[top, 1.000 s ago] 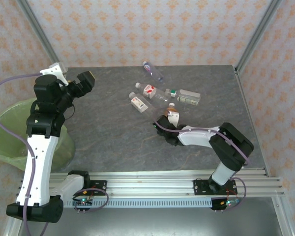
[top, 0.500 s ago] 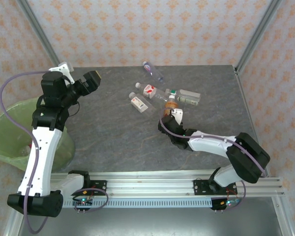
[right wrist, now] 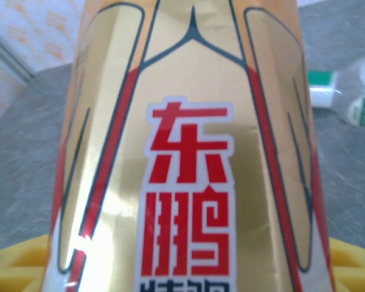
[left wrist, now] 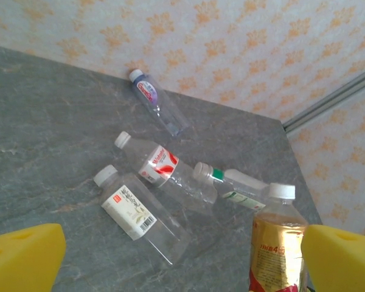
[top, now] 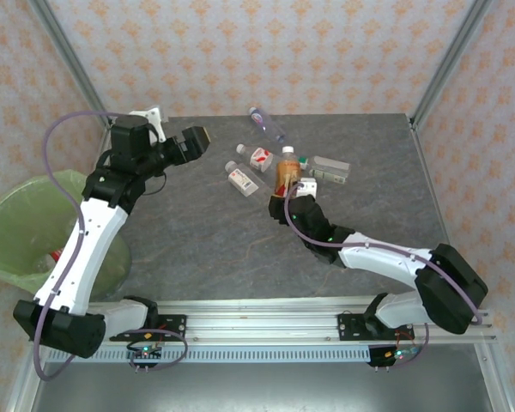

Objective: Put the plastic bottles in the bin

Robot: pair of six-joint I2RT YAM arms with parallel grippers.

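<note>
- Top external view, far left: a round bin lined with a translucent light-green plastic bag (top: 2,225) stands beside the left edge of the grey table (top: 197,232).
- My left claw (top: 193,141) hovers over the table's far-left part, yellow fingers (left wrist: 21,258) spread wide, holding nothing.
- Three clear plastic bottles lie mid-table: a white-labelled bottle (top: 243,178), a red-and-white-labelled bottle (top: 259,157), a blue-labelled bottle (top: 267,124).
- My right claw (top: 290,190) is clamped on an upright gold-labelled, white-capped bottle (top: 286,169).
- A green-banded bottle (top: 324,167) lies just right of it.
</note>
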